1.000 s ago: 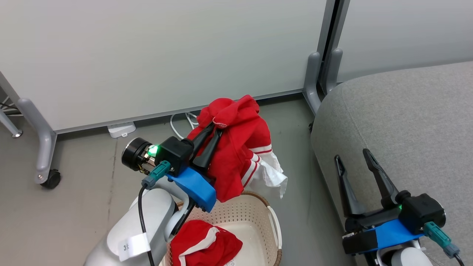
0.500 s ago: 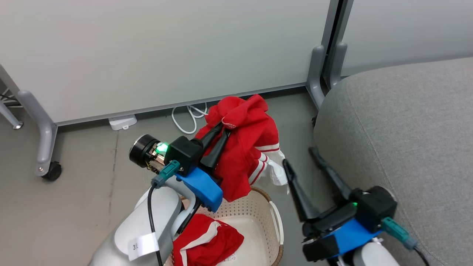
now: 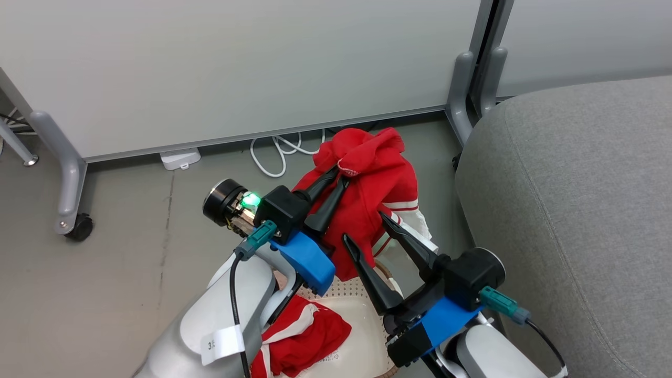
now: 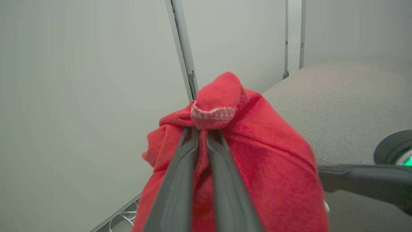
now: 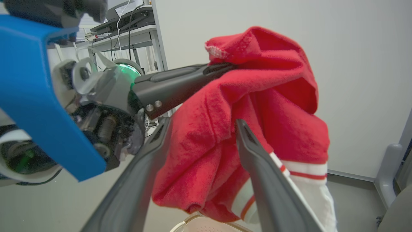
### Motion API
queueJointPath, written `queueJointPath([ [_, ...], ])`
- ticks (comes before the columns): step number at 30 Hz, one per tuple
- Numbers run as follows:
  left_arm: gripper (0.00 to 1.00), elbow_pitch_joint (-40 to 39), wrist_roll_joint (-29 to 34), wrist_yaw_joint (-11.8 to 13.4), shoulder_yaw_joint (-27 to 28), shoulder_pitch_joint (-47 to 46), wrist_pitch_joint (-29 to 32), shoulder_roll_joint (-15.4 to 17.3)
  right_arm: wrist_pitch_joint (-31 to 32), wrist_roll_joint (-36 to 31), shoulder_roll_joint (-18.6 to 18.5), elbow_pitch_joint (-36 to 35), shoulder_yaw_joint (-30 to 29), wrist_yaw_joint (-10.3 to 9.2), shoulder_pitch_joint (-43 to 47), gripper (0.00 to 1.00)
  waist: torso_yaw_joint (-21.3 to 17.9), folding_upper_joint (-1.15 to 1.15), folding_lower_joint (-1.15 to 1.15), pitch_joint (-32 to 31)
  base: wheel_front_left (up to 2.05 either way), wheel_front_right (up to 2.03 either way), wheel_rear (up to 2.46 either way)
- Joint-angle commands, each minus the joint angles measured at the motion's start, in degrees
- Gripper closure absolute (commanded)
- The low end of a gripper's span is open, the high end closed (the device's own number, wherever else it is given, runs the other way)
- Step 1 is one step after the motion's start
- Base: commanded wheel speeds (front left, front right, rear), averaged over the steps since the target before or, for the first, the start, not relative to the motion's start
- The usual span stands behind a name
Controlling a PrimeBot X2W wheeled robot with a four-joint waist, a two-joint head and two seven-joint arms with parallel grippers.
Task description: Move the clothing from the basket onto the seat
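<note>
My left gripper (image 3: 338, 177) is shut on a red garment (image 3: 378, 184) with white stripes, holding it up above the cream basket (image 3: 362, 299). The same pinch shows in the left wrist view, where my left gripper (image 4: 202, 130) clamps the red garment (image 4: 257, 154) near its white-stitched edge. My right gripper (image 3: 365, 227) is open, its fingers spread on either side of the hanging cloth's lower part. In the right wrist view that gripper (image 5: 202, 124) straddles the red garment (image 5: 257, 96). A second red garment (image 3: 310, 336) lies in the basket. The grey seat (image 3: 577, 199) stands to the right.
A white partition wall (image 3: 236, 68) with grey legs (image 3: 63, 168) and a caster runs behind. A white cable (image 3: 278, 152) and a white power block (image 3: 180, 158) lie on the grey floor at its foot. Grey posts (image 3: 475, 79) stand by the seat's corner.
My right gripper swung left from in front of the seat to the hanging garment, staying open. The left gripper keeps its hold. The head camera shifted, sliding the scene rightward.
</note>
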Motion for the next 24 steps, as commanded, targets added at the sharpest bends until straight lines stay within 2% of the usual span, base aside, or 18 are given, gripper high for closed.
queueJointPath([
  [1,1.00,0.06,0.29,-0.25,-0.16,-1.15,-0.29,-0.28,-0.16,-0.19,-0.03,1.50,0.40,0.01,-1.81,0.00,0.28,-0.01,0.00,0.38,0.00,0.00,0.00],
  [10,1.00,0.15,0.93,-0.56,-0.83,-2.39,-0.29,-1.48,-0.16,2.10,-0.04,10.48,2.66,0.01,-7.43,0.00,1.41,-0.01,0.00,1.70,0.00,0.00,0.00],
  [11,1.00,0.18,0.94,-0.54,-0.89,-2.49,-0.29,-1.58,-0.16,2.78,-0.04,11.28,3.01,0.01,-7.87,0.60,1.46,-0.01,0.00,1.76,0.00,0.00,0.00],
  [12,1.00,0.22,0.96,-0.54,-0.91,-2.54,-0.29,-1.64,-0.16,3.32,-0.04,11.81,3.30,0.01,-8.33,1.00,1.49,-0.01,0.00,1.78,0.00,0.00,0.00],
  [24,1.00,0.63,0.62,-0.50,-0.99,-2.34,-0.29,-1.67,-0.16,4.96,-0.02,12.64,4.08,0.01,-9.39,1.00,1.19,-0.01,0.00,1.39,0.00,0.00,0.00],
])
